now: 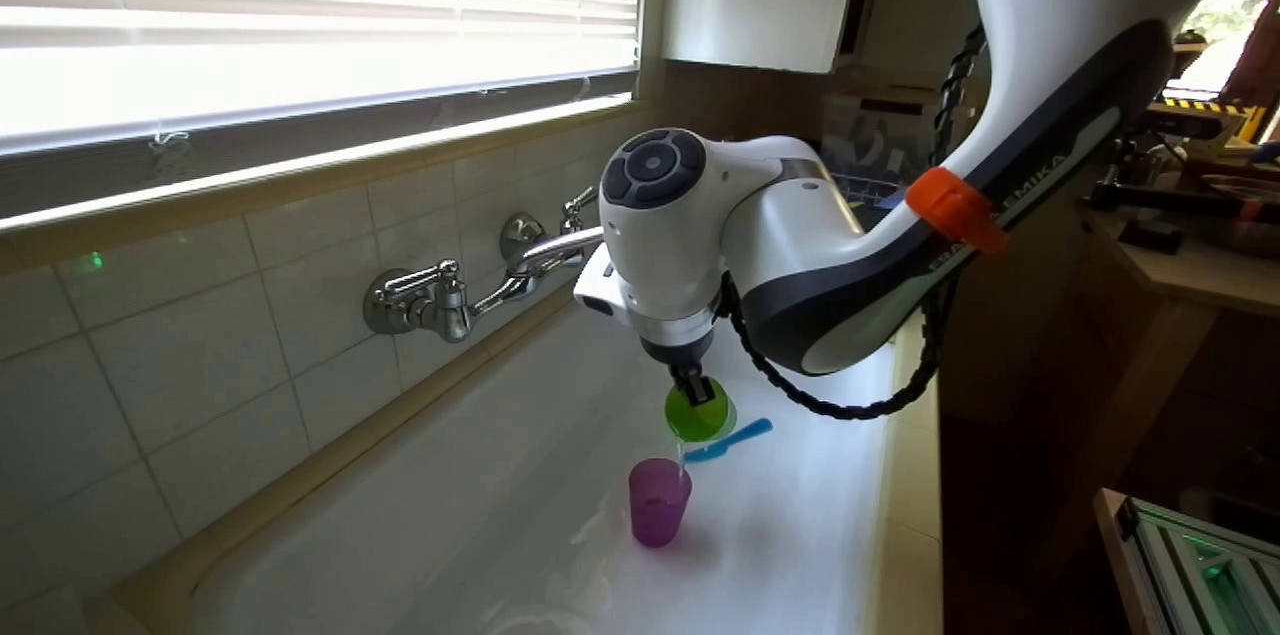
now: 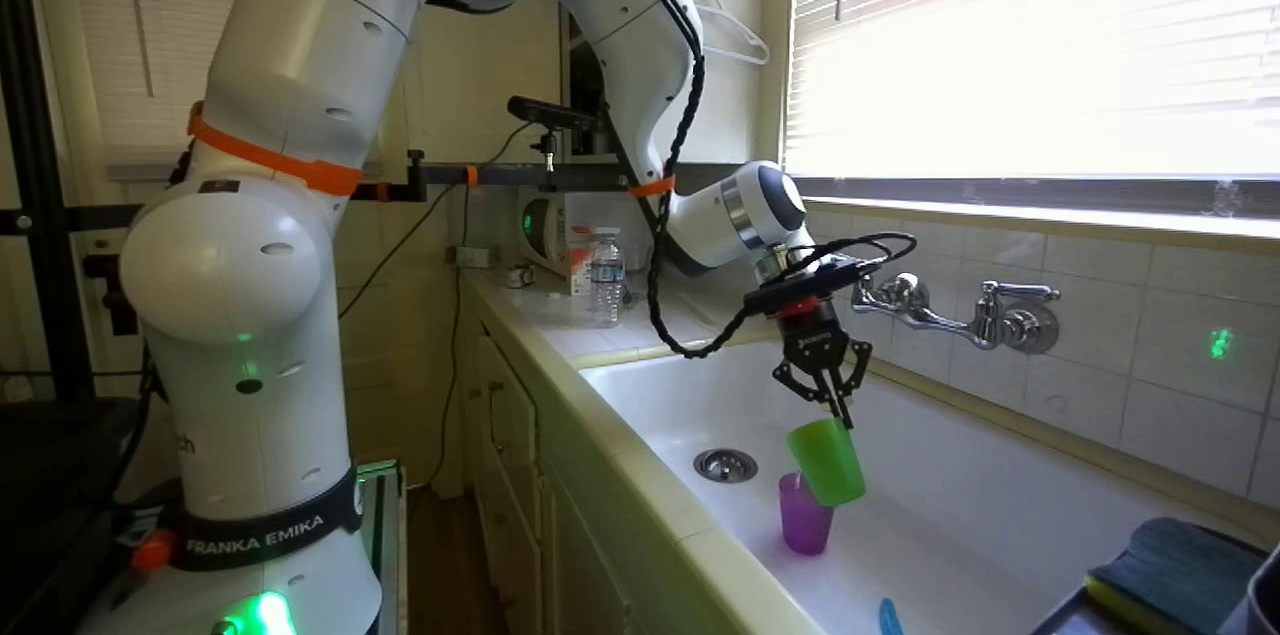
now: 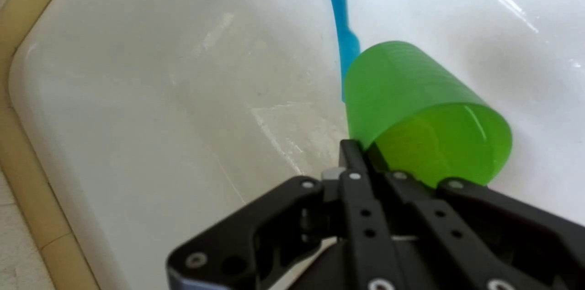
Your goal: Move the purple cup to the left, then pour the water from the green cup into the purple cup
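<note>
My gripper (image 1: 696, 393) is shut on the rim wall of the green cup (image 1: 700, 420), one finger inside the cup and one outside. In the wrist view the gripper (image 3: 364, 149) pinches the green cup (image 3: 406, 80) at its rim. The cup is held in the air, tilted. A thin stream of water falls from its lip toward the purple cup. The purple cup (image 1: 658, 510) stands upright on the sink floor, below the green cup. It shows partly behind the green cup (image 2: 838, 465) in an exterior view (image 2: 803, 525) and is out of sight in the wrist view.
The white sink (image 1: 450, 495) has a chrome faucet (image 1: 430, 305) on the tiled wall. A blue utensil (image 1: 750, 432) lies on the sink floor. A drain (image 2: 725, 465), a sponge (image 2: 1170, 575) at the near corner and a water bottle (image 2: 606, 280) on the counter also show.
</note>
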`<state>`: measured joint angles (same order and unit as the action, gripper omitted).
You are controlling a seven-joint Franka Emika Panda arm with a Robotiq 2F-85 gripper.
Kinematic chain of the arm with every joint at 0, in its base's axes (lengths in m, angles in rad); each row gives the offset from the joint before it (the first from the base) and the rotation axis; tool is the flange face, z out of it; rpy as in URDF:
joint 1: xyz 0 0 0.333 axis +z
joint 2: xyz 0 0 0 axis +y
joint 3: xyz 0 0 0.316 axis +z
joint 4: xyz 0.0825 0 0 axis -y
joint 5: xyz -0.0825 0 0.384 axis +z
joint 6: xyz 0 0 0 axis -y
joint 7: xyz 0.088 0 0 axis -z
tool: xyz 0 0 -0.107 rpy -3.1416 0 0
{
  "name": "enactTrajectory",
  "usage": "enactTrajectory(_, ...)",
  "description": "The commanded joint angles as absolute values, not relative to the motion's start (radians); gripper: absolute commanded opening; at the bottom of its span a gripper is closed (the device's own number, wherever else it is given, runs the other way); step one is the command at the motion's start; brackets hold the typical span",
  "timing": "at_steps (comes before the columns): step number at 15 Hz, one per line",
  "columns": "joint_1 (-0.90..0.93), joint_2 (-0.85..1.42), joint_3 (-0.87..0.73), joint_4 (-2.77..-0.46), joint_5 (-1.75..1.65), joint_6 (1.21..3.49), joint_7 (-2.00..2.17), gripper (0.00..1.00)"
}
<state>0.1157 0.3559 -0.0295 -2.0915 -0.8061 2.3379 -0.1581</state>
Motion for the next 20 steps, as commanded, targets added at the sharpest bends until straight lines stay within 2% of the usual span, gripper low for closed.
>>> enactTrajectory(1,0.119,0.347,-0.018,-2.082,-0.848,2.288,-0.121,0.01)
enactTrajectory(20,0.12,0.359,0.009,-2.055,-0.885,2.219,-0.112,0.01)
